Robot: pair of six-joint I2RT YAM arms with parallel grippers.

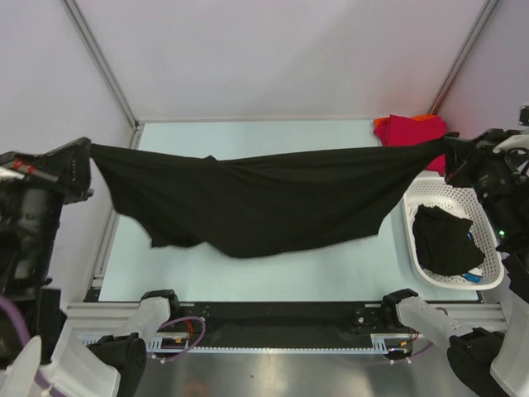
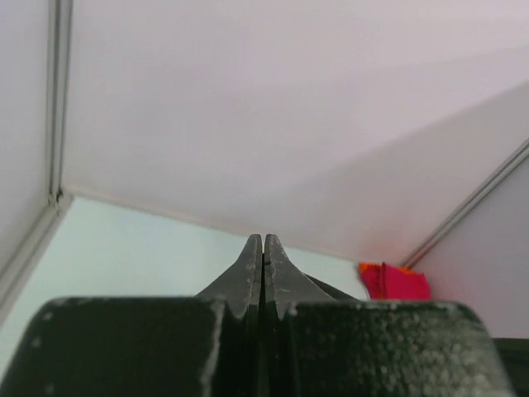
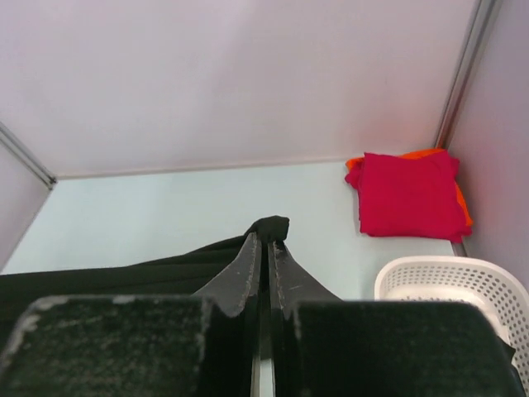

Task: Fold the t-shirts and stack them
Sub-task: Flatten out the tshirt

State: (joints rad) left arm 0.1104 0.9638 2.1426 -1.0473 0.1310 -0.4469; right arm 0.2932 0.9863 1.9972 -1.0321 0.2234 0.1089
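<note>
The black t-shirt (image 1: 264, 207) is held stretched in the air between the two arms, above the surface (image 1: 273, 277). Its middle sags and its lower edge hangs down toward that surface. The left tool (image 2: 262, 244) is closed tight on one end of the shirt. The right tool (image 3: 266, 236) is closed on the other end, and a small bunch of black cloth is seen pinched at its tips. A red t-shirt (image 1: 409, 131) lies folded at the far right corner on top of an orange t-shirt (image 1: 380, 124). Another black garment (image 1: 442, 240) lies in the basket (image 1: 463, 198) at the right.

The cloth is judged to be light, soft and limp. No shape will be kept by it unaided, and a droop is to be expected wherever it is unsupported. A thin single layer could be pulled out of a pinch, so hold is best taken at corners or along a hem or shoulder seam, where the cloth is doubled. Both ends should be kept level, so that it can be laid down flat.
</note>
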